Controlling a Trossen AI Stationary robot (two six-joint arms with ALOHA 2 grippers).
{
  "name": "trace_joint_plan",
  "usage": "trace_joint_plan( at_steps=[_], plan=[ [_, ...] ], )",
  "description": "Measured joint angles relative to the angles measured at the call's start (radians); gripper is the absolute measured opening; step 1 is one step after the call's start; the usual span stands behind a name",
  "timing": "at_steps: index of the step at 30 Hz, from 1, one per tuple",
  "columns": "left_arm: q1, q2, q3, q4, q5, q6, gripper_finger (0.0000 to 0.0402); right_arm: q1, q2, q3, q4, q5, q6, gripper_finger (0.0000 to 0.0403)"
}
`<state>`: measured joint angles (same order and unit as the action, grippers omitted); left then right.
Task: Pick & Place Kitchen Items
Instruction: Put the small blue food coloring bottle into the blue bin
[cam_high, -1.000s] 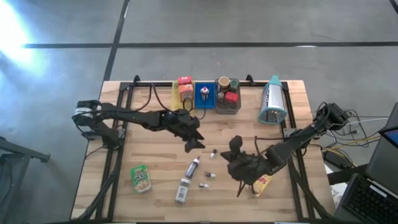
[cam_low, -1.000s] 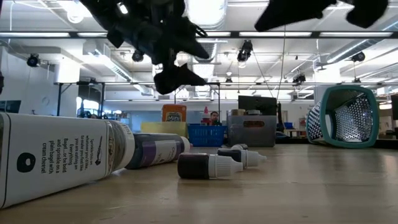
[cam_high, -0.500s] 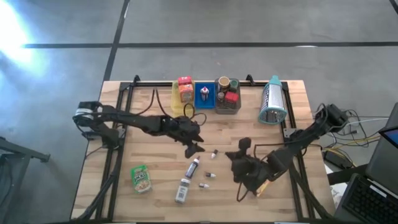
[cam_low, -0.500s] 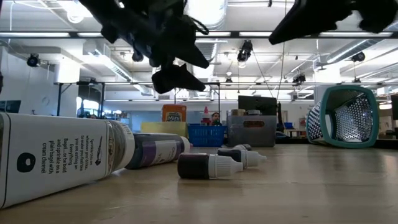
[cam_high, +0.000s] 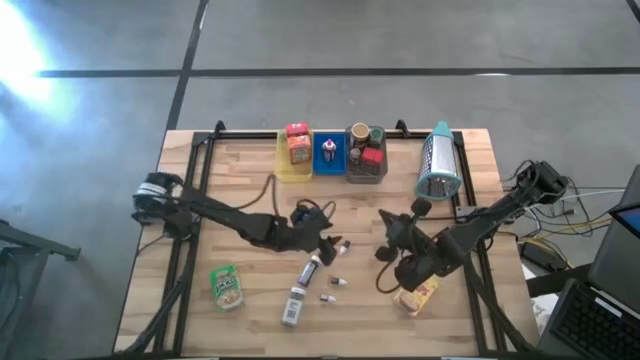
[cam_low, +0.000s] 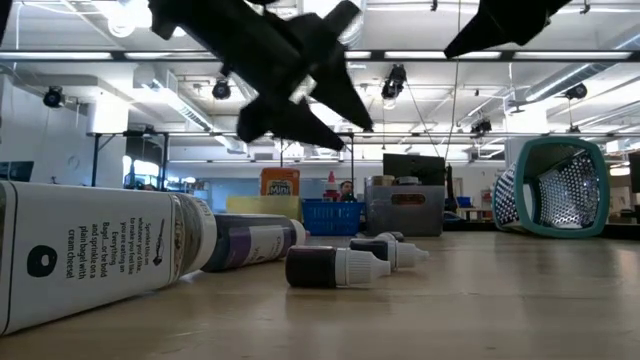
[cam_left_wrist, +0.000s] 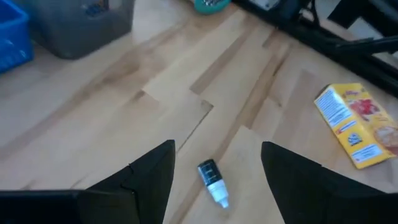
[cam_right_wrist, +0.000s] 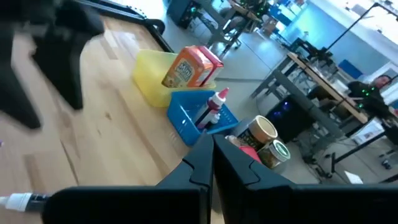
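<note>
My left gripper (cam_left_wrist: 217, 148) hangs open over the middle of the table. A small dark vial with a white tip (cam_left_wrist: 211, 180) lies on the wood, showing in the gap between its fingers, apart from them. That vial (cam_high: 343, 247) has two more (cam_high: 340, 283) close by, along with a dark bottle (cam_high: 309, 270) and a white-labelled bottle (cam_high: 293, 305), all lying on their sides. My right gripper (cam_right_wrist: 212, 148) is shut and empty, raised right of centre, pointing toward the far trays. A yellow box (cam_high: 418, 295) lies flat near it.
A yellow tray (cam_high: 284, 166), a blue tray (cam_high: 329, 166) and a grey tray (cam_high: 366, 176) with items stand along the far edge. A teal grater (cam_high: 438, 165) lies at the far right. A green pouch (cam_high: 228, 286) lies near left. Bare wood shows in the middle left.
My left gripper has barely shifted, mostly turning until it hangs over the vial. My right gripper has rolled and swung from beside the yellow box toward the far edge, staying shut. The items lie where they were.
</note>
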<state>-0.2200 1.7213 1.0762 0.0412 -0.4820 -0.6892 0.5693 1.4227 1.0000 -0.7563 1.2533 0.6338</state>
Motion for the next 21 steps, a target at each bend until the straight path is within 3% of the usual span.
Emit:
trace_joint_plan(
  at_steps=[3, 12, 21],
  plan=[
    [0.0, 0.077, 0.078, -0.062, 0.022, 0.01, 0.0245, -0.013, -0.027, -0.002, 0.001, -0.033, 0.007, 0.0008],
    [0.05, 0.233, 0.389, -0.504, 0.166, -0.106, 0.0245, -0.013, -0.135, -0.085, -0.004, -0.076, 0.071, 0.0008],
    [0.058, 0.296, 0.528, -0.523, 0.174, -0.062, 0.0245, -0.011, -0.266, -0.222, 0.006, -0.113, 0.143, 0.0008]
  ],
)
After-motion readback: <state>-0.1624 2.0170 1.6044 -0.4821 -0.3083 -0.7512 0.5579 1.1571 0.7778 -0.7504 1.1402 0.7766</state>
